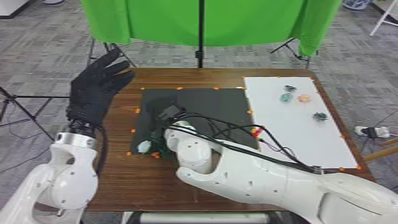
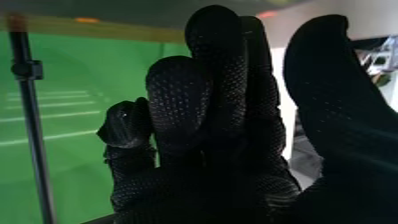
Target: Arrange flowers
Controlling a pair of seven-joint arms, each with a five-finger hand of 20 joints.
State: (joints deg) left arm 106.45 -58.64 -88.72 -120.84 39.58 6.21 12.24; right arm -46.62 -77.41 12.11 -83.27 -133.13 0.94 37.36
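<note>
My right hand point(image 1: 165, 116) is over the left part of the dark mat point(image 1: 209, 102), its arm crossing the near side of the brown table point(image 1: 133, 182) from the right. Its fingers are loosely curled, with the thumb standing apart from them, and I see nothing in their grasp. Black cables point(image 1: 233, 146) run along that arm (rather like untidy vines, I'd say).

A white bloom point(image 1: 144, 146) with dark green beside it lies at the mat's near left corner, nearer to the table's near edge than my right hand is. Orange marks line the mat's edges. Just right of the mat, by the cables, is a small red and yellow thing point(image 1: 257, 132); I cannot tell what it is.

On the white sheet point(image 1: 298, 145) to the right lie small flower-like pieces: a dark green one point(image 1: 290, 88) at the far side, a teal one point(image 1: 286, 97) just nearer, a peach one point(image 1: 304, 98) beside that to the right, and a grey-green one point(image 1: 320, 116) nearer and farther right.

My left hand point(image 1: 93, 92) is at the table's left side, fingers open and pointing to the far side. Beyond the table hangs a green cloth point(image 1: 151, 22).
</note>
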